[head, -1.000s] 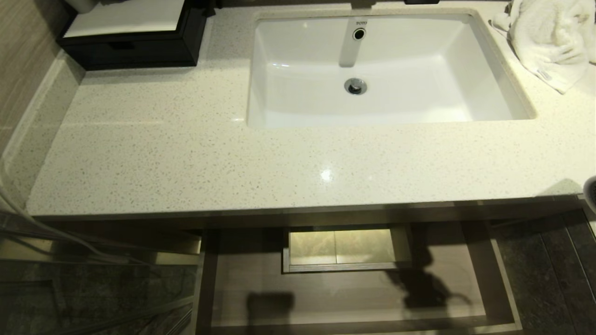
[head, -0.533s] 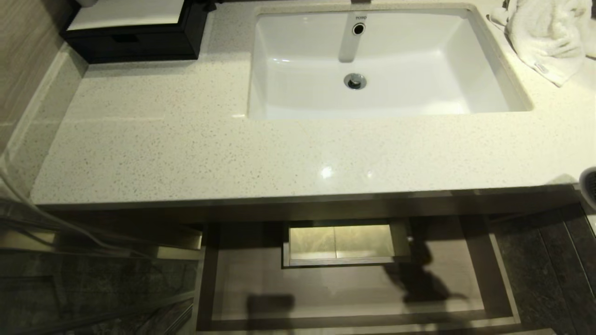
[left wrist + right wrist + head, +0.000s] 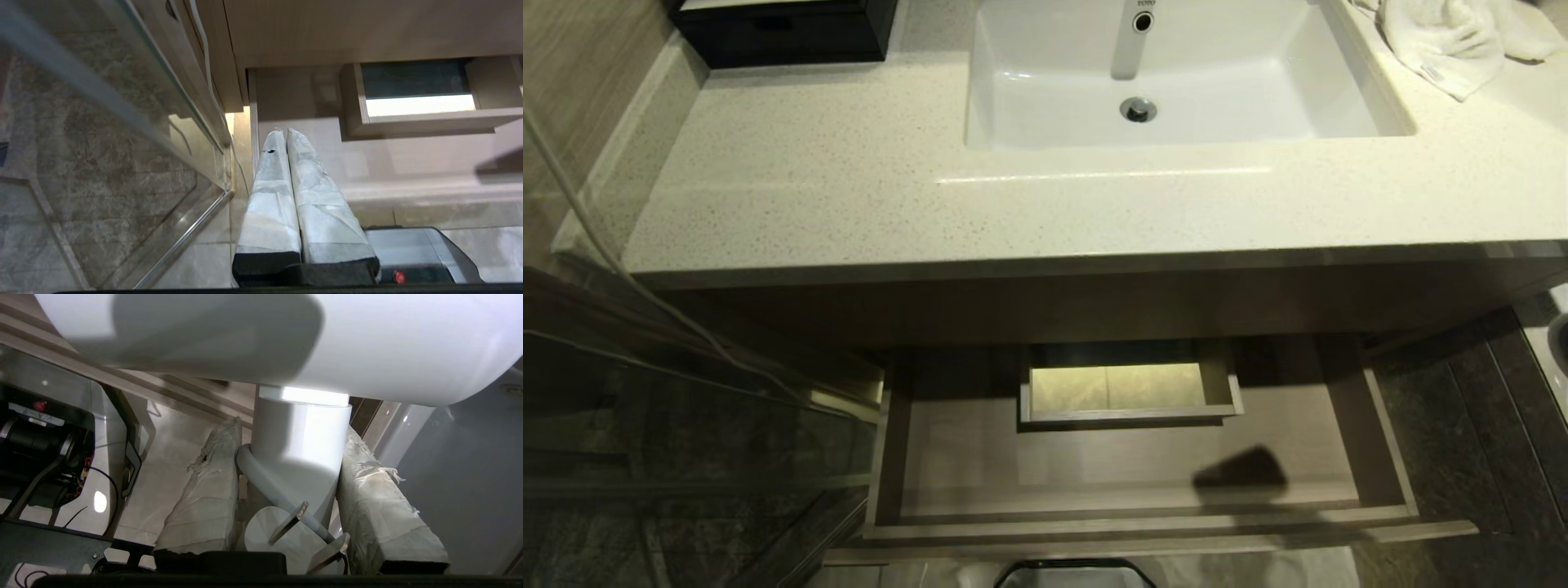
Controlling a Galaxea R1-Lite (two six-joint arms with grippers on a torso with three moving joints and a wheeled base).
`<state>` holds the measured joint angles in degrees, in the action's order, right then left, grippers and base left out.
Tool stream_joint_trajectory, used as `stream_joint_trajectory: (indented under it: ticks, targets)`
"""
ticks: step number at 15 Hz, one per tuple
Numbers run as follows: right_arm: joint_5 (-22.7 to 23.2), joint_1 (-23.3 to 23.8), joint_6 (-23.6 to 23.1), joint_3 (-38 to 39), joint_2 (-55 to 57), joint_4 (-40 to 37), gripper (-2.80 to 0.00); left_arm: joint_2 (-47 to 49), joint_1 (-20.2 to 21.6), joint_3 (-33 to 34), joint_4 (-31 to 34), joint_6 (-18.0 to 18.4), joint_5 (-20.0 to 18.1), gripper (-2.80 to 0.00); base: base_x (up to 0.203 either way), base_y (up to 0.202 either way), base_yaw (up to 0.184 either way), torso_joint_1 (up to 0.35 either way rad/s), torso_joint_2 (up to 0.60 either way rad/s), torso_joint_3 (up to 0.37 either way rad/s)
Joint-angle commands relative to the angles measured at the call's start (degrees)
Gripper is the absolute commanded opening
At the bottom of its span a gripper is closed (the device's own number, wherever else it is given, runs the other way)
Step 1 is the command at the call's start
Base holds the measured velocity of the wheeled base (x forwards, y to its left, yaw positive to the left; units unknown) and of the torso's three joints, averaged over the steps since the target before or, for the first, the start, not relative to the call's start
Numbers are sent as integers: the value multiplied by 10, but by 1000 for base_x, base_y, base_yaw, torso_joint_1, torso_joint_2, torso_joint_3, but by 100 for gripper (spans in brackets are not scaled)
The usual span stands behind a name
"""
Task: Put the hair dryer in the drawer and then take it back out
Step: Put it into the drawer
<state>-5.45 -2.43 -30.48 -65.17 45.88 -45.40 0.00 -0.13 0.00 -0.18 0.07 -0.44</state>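
Gripping the handle of the white hair dryer (image 3: 302, 457), the right gripper (image 3: 294, 473) had its tape-wrapped jaws clamped on either side of the round white handle, with the fat white barrel lying across just beyond the fingertips and a white cord curving round the base of the handle. Only the right wrist view showed this clearly; in the head view a rounded white shape with a dark end sat at the far right edge, beside the vanity and above the dark floor tiles, too cropped to be named with certainty.

The wide, shallow grey-brown wood-grain drawer (image 3: 947, 457) stood pulled out beneath the front edge of the speckled cream stone tabletop (image 3: 849, 196), its floor bare apart from a dark shadow near the right front, and the boxed rectangular cut-out (image 3: 1127, 416) sat at its middle back. The hair dryer was outside the drawer, off its right side.

The left gripper (image 3: 286, 134) hung near the left end of the drawer, its white-wrapped jaws pressed together on nothing.

A white rectangular sink (image 3: 1176, 82) was sunk into the tabletop, a small black box (image 3: 784, 37) stood at the back left corner, and a crumpled white towel (image 3: 1445, 37) lay at the back right
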Motion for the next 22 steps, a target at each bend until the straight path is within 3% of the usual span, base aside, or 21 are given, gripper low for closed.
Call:
stream_joint_trajectory:
  ticks: [1, 9, 22]
  targets:
    - [-1, 0, 0, 9, -13, -2, -280, 0, 0, 1, 0, 0, 0, -280, 0, 0, 0, -296, 28, -265]
    - [-18, 0, 13, 44, -38, 4, -280, 0, 0, 0, 0, 0, 0, -280, 0, 0, 0, -273, 62, -207]
    - [-22, 0, 12, 101, -44, 38, -280, 0, 0, 1, 0, 0, 0, -280, 0, 0, 0, -252, 447, 189]
